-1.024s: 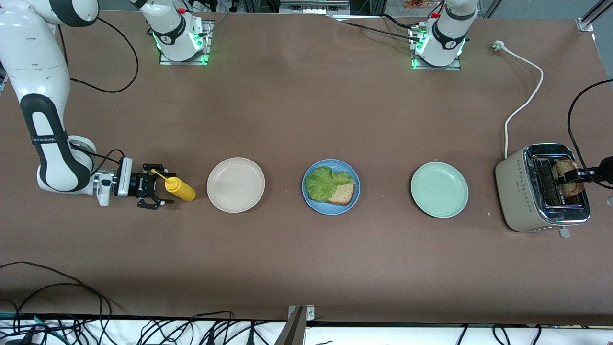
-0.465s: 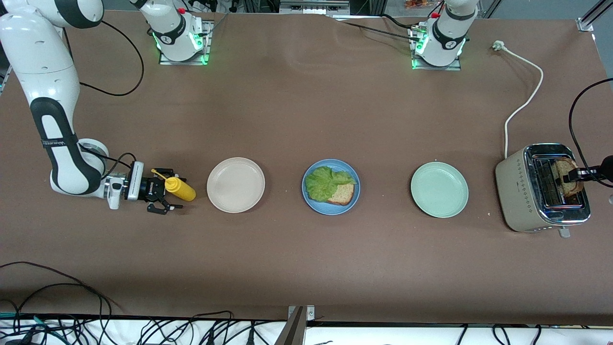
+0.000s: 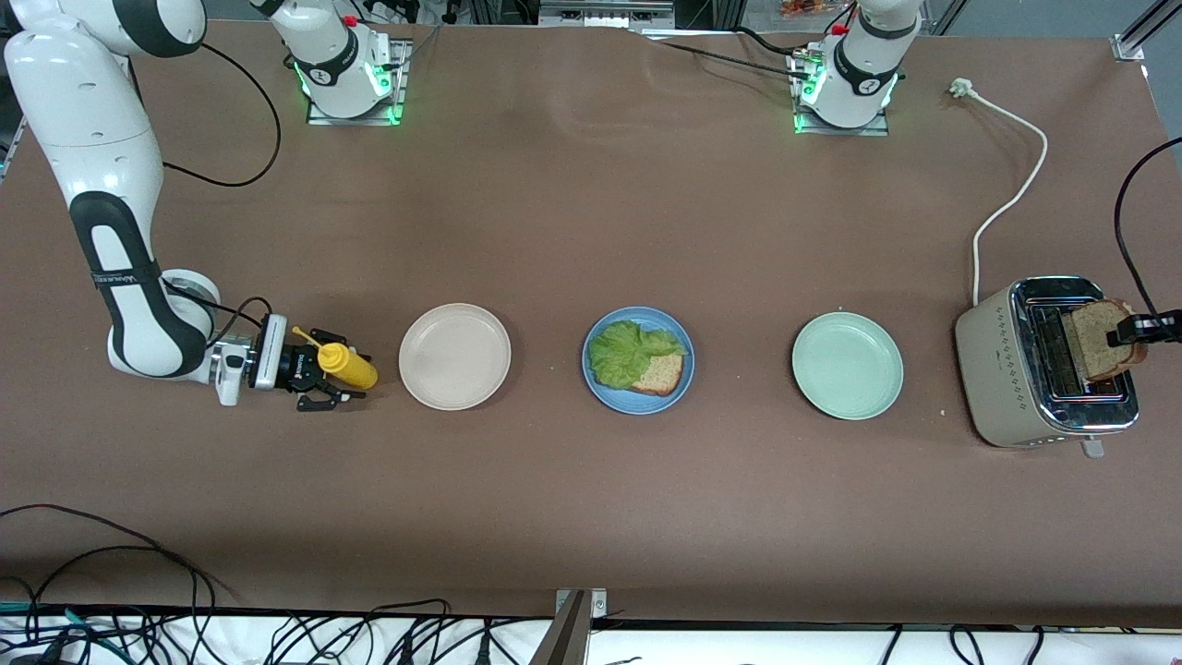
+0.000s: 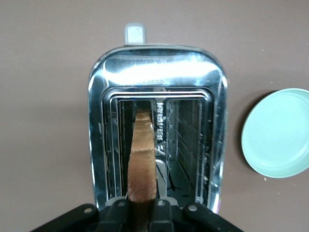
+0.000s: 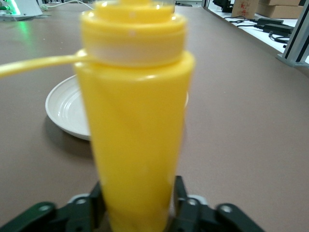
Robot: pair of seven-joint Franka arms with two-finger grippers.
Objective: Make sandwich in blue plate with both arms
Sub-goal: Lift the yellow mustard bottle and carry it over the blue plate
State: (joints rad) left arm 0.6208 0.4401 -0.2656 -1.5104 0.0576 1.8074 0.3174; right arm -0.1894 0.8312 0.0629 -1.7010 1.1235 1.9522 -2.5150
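The left pincer (image 3: 1128,330) holds a bread slice (image 3: 1099,340) over the toaster (image 3: 1007,369); the right pincer (image 3: 325,378) stands around the yellow bottle (image 3: 346,366), grip unclear.

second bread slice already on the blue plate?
No: the blue plate holds one slice under lettuce; the other slice is in the left gripper over the toaster.

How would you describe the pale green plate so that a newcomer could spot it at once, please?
Start at the toaster at the left arm's end of the table. The pale green plate lies beside it, toward the middle. It is bare, whereas the blue plate next along holds lettuce and bread.
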